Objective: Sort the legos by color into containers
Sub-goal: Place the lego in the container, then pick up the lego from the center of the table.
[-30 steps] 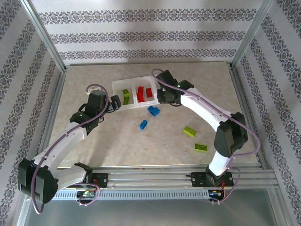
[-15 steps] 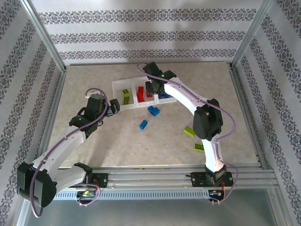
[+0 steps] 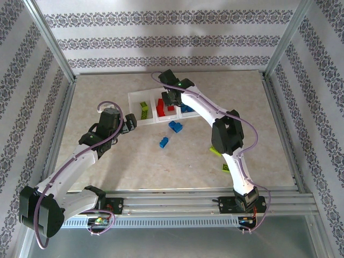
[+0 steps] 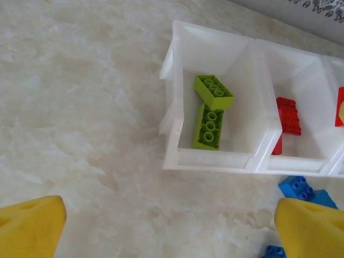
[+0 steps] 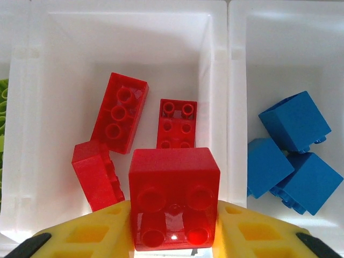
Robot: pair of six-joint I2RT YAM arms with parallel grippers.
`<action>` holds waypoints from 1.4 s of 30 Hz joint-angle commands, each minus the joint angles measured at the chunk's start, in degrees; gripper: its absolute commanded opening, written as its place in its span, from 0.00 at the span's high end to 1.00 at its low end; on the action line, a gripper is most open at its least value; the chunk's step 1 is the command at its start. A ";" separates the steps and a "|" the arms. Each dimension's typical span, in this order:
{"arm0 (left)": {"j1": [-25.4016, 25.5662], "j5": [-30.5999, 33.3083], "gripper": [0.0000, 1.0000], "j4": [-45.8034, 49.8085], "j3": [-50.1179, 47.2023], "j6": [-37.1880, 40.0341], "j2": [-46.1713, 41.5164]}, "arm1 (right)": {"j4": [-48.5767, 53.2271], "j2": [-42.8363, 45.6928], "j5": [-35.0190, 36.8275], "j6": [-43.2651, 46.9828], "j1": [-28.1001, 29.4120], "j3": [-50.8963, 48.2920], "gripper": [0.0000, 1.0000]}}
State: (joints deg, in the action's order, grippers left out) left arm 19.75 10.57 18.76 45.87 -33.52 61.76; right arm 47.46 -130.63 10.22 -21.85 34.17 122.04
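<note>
My right gripper (image 5: 174, 232) is shut on a chunky red brick (image 5: 174, 196), its yellow fingers pressed against both sides. It hangs over the middle container (image 5: 215, 64), where three red legos (image 5: 119, 112) lie. The right container holds blue bricks (image 5: 293, 129), and the left container (image 4: 172, 107) holds two lime green bricks (image 4: 213, 91). In the top view the right gripper (image 3: 167, 99) is above the tray's (image 3: 133, 102) middle. My left gripper (image 3: 129, 122) hovers open over bare table just in front of the left container, nothing between its fingers (image 4: 32, 228).
Loose on the table are three blue bricks (image 3: 174, 126) (image 3: 164, 142) in front of the tray. Two lime green bricks (image 3: 214, 152) (image 3: 226, 168) lie partly hidden under the right arm. Metal frame posts and patterned walls enclose the table.
My right arm has swung left and stretched out, carrying the red brick from near the tray's right end to over the middle container. The left arm has barely moved.
</note>
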 commanded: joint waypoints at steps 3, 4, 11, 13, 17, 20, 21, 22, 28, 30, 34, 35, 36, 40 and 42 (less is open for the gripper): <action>-0.70 0.57 0.00 -0.36 -0.27 -0.23 -0.77 | 1.58 -2.04 -0.11 1.15 0.69 3.40 0.59; -0.70 0.69 0.00 -0.16 -0.28 -0.24 -0.86 | 1.75 -2.37 -0.20 1.19 0.80 3.80 0.58; -0.74 0.97 0.00 0.13 -0.18 -0.23 -1.29 | 2.32 -3.67 -0.90 1.39 1.01 5.80 0.58; -0.80 0.95 0.00 0.19 -0.08 -0.21 -1.31 | 2.58 -3.76 -0.90 1.46 1.21 6.35 0.58; -0.73 1.03 0.00 0.22 0.00 -0.01 -1.63 | 3.64 -2.61 -0.34 1.30 1.64 6.61 0.57; -0.76 1.26 0.00 0.18 -0.16 -0.01 -1.92 | 3.74 0.11 0.27 0.66 2.05 4.47 0.56; -0.79 1.30 0.00 0.13 -0.27 -0.06 -2.08 | 3.67 1.42 0.77 0.35 2.25 3.08 0.56; -0.76 1.30 0.00 -0.02 -0.35 -0.14 -2.25 | 3.41 2.66 1.30 0.15 2.57 1.70 0.55; -0.78 0.54 0.00 -2.73 -2.21 -0.39 -3.33 | 0.28 12.38 2.19 -3.22 3.40 -12.17 0.37; -0.83 0.08 0.00 -3.32 -2.60 -0.57 -3.44 | -1.40 16.17 1.69 -4.78 3.38 -18.19 0.33; -0.90 -0.70 0.00 -4.09 -2.75 -0.67 -2.79 | -2.03 20.57 0.95 -6.94 3.27 -26.11 0.28; -0.92 -0.96 0.00 -4.16 -2.67 -0.76 -2.47 | -2.02 21.27 0.74 -7.34 3.27 -27.76 0.26; -0.98 -1.20 0.00 -4.17 -2.63 -0.89 -2.13 | -2.07 21.68 0.40 -7.63 3.35 -29.20 0.25; -0.94 -2.29 0.00 -4.61 -2.45 -1.37 -1.14 | -2.80 21.88 -1.48 -8.93 3.31 -33.33 0.21; -0.97 -2.61 0.00 -4.95 -2.53 -1.66 -0.73 | -3.85 21.29 -2.66 -9.49 3.32 -34.85 0.20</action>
State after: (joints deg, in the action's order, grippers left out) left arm 19.70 9.02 16.56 43.46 -33.78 60.49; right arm 45.15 -109.32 9.52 -29.15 37.28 88.88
